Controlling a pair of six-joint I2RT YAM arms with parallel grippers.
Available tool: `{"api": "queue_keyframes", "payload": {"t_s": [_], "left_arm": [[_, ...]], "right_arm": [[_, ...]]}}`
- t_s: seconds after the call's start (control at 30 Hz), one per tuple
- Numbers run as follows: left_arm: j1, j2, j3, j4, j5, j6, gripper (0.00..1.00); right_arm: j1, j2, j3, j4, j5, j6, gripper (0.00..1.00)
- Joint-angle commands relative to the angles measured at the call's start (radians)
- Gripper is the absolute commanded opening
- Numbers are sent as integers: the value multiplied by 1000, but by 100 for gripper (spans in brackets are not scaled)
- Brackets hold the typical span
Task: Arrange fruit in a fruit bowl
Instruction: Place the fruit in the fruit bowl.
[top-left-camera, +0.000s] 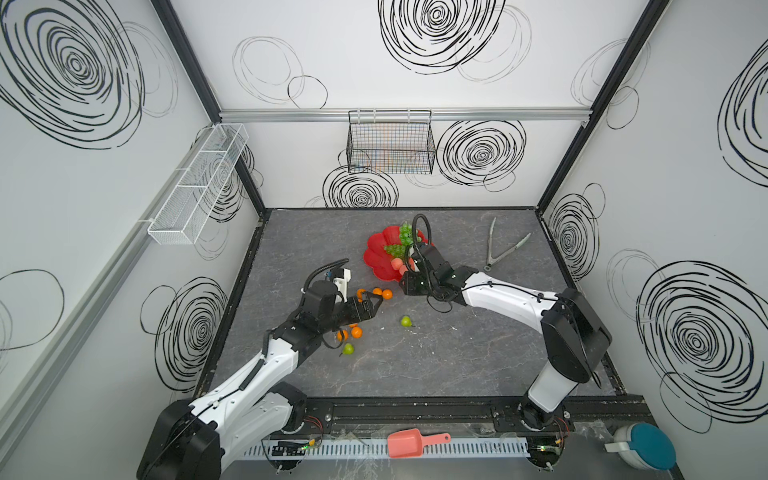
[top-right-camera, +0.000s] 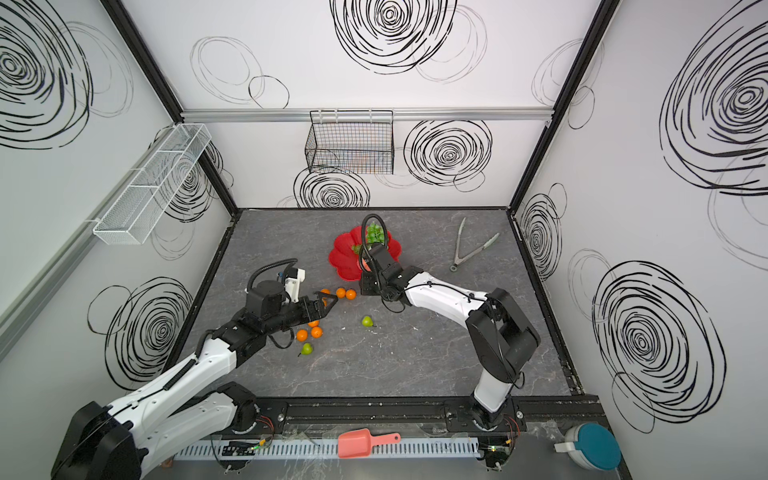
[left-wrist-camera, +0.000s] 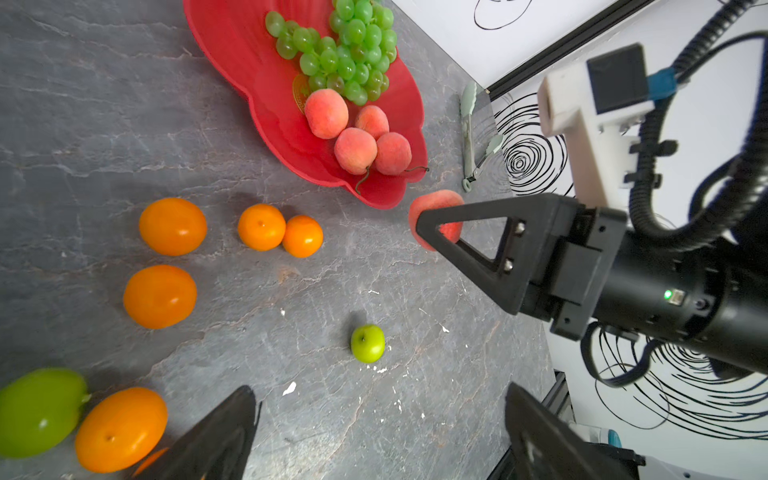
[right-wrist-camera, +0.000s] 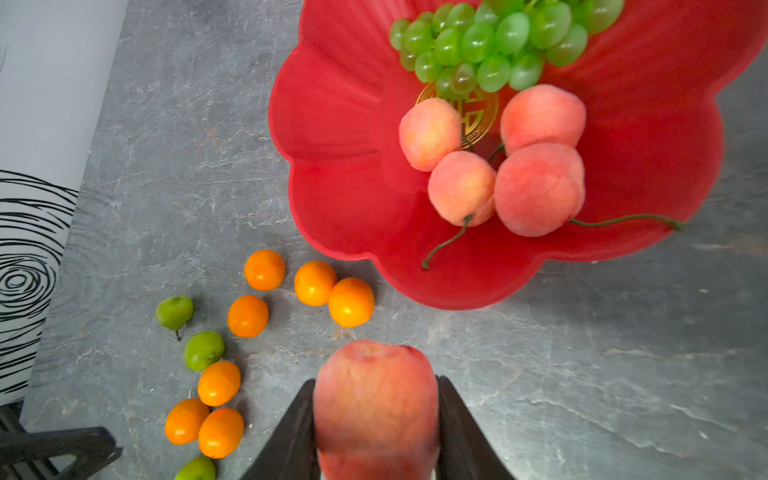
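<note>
Currently the right claw (right-wrist-camera: 376, 380) is clamped on a peach (right-wrist-camera: 376, 409), holding it just beside the scalloped rim of the red bowl (top-left-camera: 376, 254). The bowl sits on the grey tabletop (top-left-camera: 457, 353), a little above the centre of the frame in both top views. Inside it lie a bunch of green grapes (right-wrist-camera: 490, 41) and four more peaches (right-wrist-camera: 538, 189), packed together next to the gold emblem (right-wrist-camera: 478, 114).

The left claw (top-left-camera: 372, 303) hangs left of centre, its jaws spread wide with nothing between them. Two tangerines (top-left-camera: 387, 294) touch each other just below the bowl. More of them cluster toward the lower left, with a pear (top-left-camera: 348, 349) beside them. Another pear (top-left-camera: 406, 321) lies alone near mid-frame. Tongs (top-left-camera: 500, 249) lie right of the bowl, well apart from it.
</note>
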Motion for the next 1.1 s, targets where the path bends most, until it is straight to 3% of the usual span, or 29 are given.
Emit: {"api": "queue_keyframes", "payload": {"t_s": [0.0,0.5,1.07], "left_arm": [[-2,39,51,88,-4,-3,96],[36,193,106,171,26,11,96],[58,97,6,149,23,11,96]], "right_arm": [[-32,11,41,-25,2,-36,40],[-68,195,189,-62,-6,-103,40],[-68,239,202,-73,19,-105,48]]}}
